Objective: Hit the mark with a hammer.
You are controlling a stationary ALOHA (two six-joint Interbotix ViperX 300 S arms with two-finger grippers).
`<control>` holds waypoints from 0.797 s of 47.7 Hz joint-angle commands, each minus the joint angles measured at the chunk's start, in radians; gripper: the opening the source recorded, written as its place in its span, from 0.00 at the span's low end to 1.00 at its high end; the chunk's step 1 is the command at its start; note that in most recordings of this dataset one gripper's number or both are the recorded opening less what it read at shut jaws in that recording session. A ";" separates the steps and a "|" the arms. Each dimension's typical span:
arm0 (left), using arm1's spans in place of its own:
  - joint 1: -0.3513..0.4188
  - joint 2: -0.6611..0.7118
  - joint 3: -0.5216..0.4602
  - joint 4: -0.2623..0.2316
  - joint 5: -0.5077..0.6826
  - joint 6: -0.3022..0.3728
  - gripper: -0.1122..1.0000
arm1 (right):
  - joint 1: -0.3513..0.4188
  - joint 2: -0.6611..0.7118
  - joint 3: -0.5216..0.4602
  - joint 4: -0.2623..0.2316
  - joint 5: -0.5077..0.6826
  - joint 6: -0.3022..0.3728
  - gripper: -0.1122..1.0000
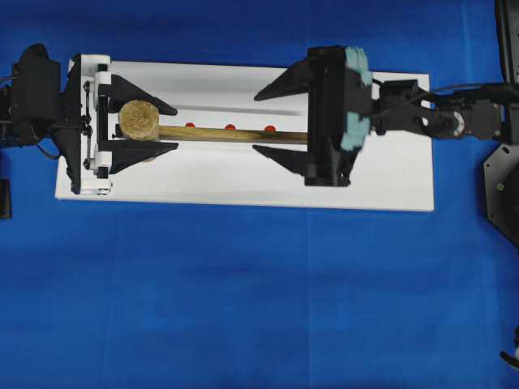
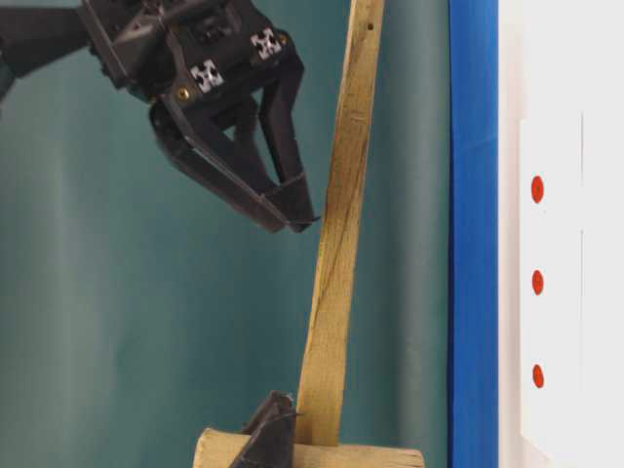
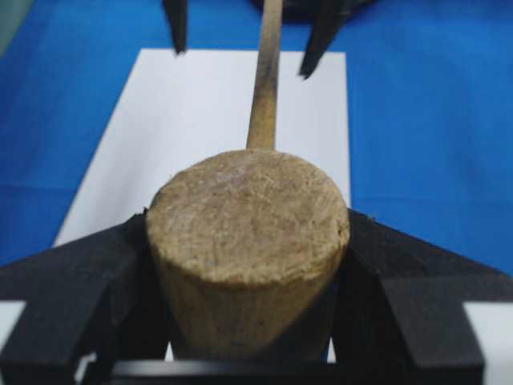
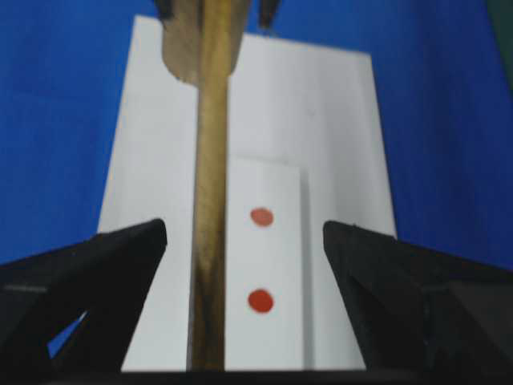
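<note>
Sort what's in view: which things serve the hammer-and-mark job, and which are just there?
Job:
- hammer, head clamped in the left claw
- mark, middle red dot on the strip
- right claw, open around the handle

Just there:
- two end dots
- white board
- blue cloth

From my seat this reads as a robotics lab bench, not a home or shop. I see a table draped in plain blue cloth (image 1: 243, 308), a flat white board (image 1: 243, 182) laid square on it, a bare teal backdrop (image 2: 88, 322) behind, and black arm mounts (image 1: 503, 190) at the table edge
</note>
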 commanded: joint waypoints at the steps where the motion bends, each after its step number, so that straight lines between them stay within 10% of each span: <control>1: 0.005 -0.014 -0.037 -0.002 -0.008 -0.066 0.49 | 0.009 -0.023 -0.009 -0.023 -0.018 0.002 0.93; 38: -0.006 -0.015 -0.072 0.000 -0.009 -1.193 0.49 | 0.009 0.003 -0.011 -0.123 -0.017 -0.011 0.93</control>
